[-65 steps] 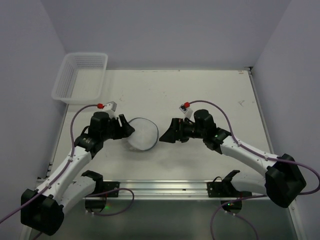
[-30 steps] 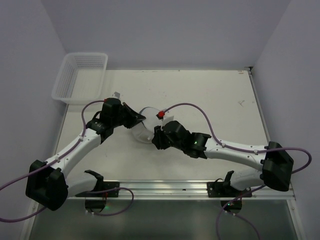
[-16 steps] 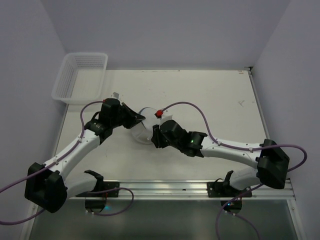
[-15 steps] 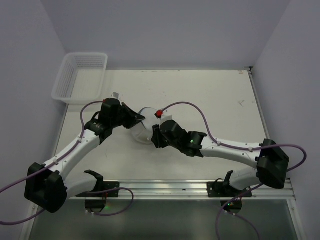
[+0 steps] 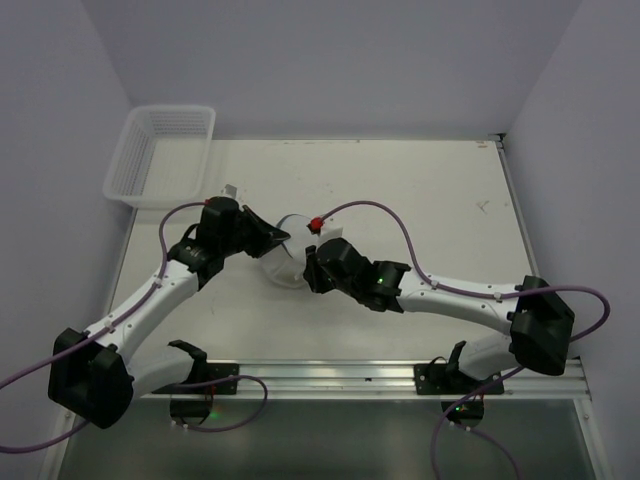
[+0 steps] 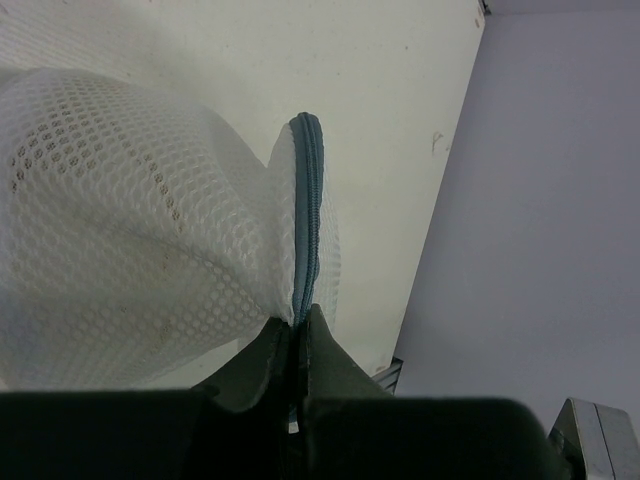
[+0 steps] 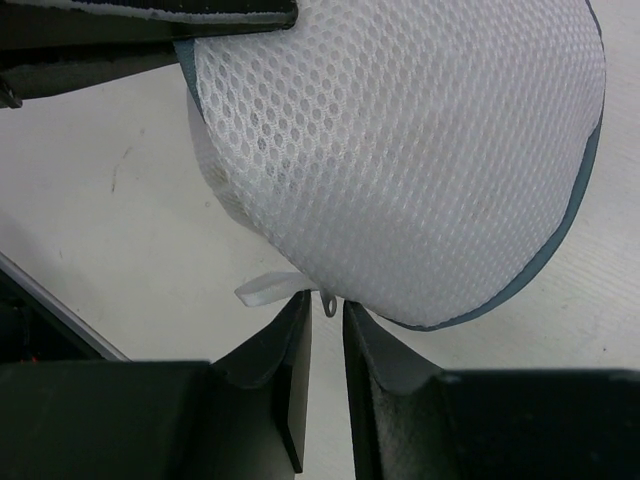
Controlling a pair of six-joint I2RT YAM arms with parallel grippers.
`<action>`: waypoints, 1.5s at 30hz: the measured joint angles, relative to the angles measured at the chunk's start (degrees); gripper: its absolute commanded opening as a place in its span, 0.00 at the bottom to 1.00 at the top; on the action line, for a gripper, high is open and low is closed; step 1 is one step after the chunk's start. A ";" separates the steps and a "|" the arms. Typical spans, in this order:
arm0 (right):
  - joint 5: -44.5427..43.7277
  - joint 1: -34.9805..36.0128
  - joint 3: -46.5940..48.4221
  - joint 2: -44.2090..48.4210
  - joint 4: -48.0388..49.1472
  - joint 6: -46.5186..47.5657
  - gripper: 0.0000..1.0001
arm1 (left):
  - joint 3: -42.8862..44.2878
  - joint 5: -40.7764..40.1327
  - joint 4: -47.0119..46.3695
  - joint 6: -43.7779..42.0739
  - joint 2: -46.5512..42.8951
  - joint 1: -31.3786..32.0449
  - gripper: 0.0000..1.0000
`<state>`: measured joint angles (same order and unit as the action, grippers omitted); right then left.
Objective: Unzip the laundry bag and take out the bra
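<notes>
The left tool [image 6: 297, 325] pinches the zipper rim [image 6: 306, 200] of the laundry bag [image 7: 400, 150], left of centre on the tabletop [image 5: 420, 190]. The right tool [image 7: 327, 318], narrowly parted, has the zipper pull [image 7: 329, 303] at its tips. The zipper looks closed, so unzipping and bra removal remain.

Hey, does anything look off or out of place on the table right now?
Nothing looks spilled or damaged. The one oddity is the laundry bag: it isn't lying flat, because the left gripper pinches its zipper rim, so the mesh is creased there and bulges to one side.
</notes>
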<state>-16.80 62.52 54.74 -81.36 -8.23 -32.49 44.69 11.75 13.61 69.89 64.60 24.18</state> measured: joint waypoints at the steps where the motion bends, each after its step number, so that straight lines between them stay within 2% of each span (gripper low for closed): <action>1: -0.17 0.00 0.00 -0.02 0.00 -0.02 0.19 | 0.00 0.00 0.09 -0.02 -0.07 0.00 0.00; 9: -1.25 -0.13 0.00 -0.02 0.07 0.02 0.00 | 0.00 -0.04 0.87 -0.02 -1.27 0.00 0.00; 14: -1.75 -1.22 -2.01 1.03 1.01 -0.09 0.00 | -0.02 -0.09 1.36 -0.07 -1.29 0.02 0.00; 23: -1.64 -2.73 -10.16 8.76 0.90 -0.52 0.00 | 0.15 -1.03 2.45 -2.40 -0.76 -0.13 0.00; 30: -0.07 -6.64 -16.33 16.06 0.92 -3.13 0.00 | 3.23 2.43 3.28 -9.79 4.59 -1.18 0.00; 31: 0.35 -7.26 -16.72 17.14 0.98 -3.30 0.00 | 4.44 3.45 3.34 -11.34 6.32 -1.36 0.03; 32: 0.90 -7.78 -16.83 17.92 0.92 -3.32 0.00 | 5.92 4.52 3.63 -12.92 8.33 -1.62 0.14; 34: 1.75 -8.26 -16.57 18.43 0.59 -3.19 0.00 | 9.40 6.56 3.58 -16.31 12.48 -2.01 0.28; 35: 2.40 -8.31 -16.17 18.10 0.22 -3.02 0.00 | 11.10 7.34 3.72 -17.90 14.36 -2.19 0.44; 37: 3.85 -8.46 -15.45 17.05 -0.22 -2.78 0.00 | 13.92 8.11 3.54 -20.41 17.03 -2.60 0.69; 38: 4.72 -8.46 -15.04 16.20 -0.28 -2.64 0.00 | 15.34 8.09 3.54 -21.64 17.90 -2.89 0.90; 39: 5.86 -8.41 -14.47 15.19 -0.31 -2.60 0.00 | 16.37 7.96 3.52 -22.56 18.21 -3.10 0.97; 40: 6.67 -8.35 -13.73 13.97 -0.33 -2.58 0.00 | 17.03 7.67 3.54 -22.93 18.21 -3.21 1.00; 45: 11.04 -7.48 -8.24 6.84 1.53 -2.67 0.00 | 17.09 4.70 4.24 -22.34 14.51 -3.52 1.00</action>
<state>-5.76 55.05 46.50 -74.52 -6.70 -35.16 61.78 16.45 17.85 47.55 79.11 20.67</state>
